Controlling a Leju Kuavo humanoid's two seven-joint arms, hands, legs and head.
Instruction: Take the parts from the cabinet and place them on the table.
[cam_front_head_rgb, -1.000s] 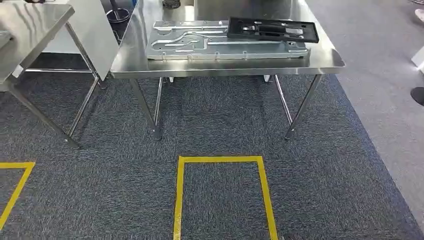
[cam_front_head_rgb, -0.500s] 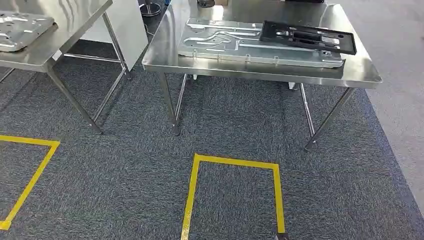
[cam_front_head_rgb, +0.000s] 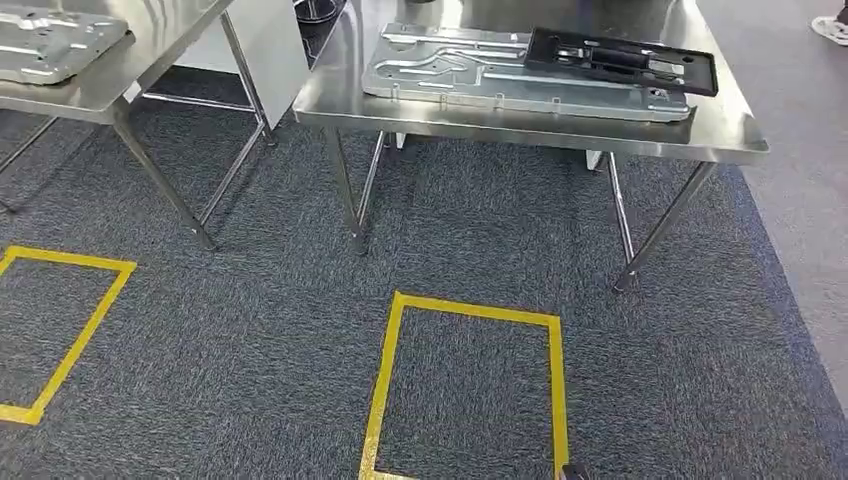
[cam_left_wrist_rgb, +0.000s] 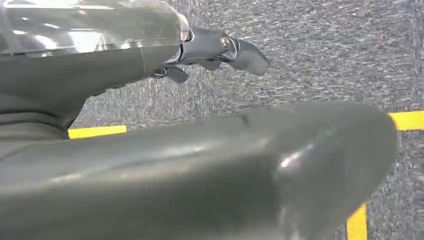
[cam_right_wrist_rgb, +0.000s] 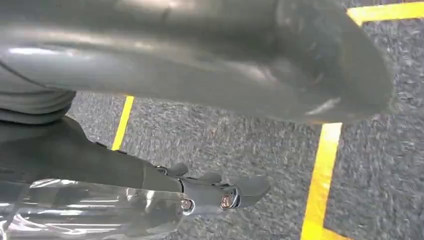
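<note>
Both hands (left hand (cam_left_wrist_rgb: 220, 50), right hand (cam_right_wrist_rgb: 210, 192)) hang empty.

Looks like factory workshop or test floor: steel tables (cam_front_head_rgb: 640, 140) on grey carpet (cam_front_head_rgb: 250, 300), yellow tape boxes (cam_front_head_rgb: 470, 310) marked on floor, stamped metal panel (cam_front_head_rgb: 450, 75) plus black tray (cam_front_head_rgb: 620, 60) on far table.

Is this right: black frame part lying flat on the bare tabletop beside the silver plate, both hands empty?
Not quite. In the head view the black frame part lies on top of the silver plate, at one end, not on the bare table. The left hand and right hand do look empty.
</note>
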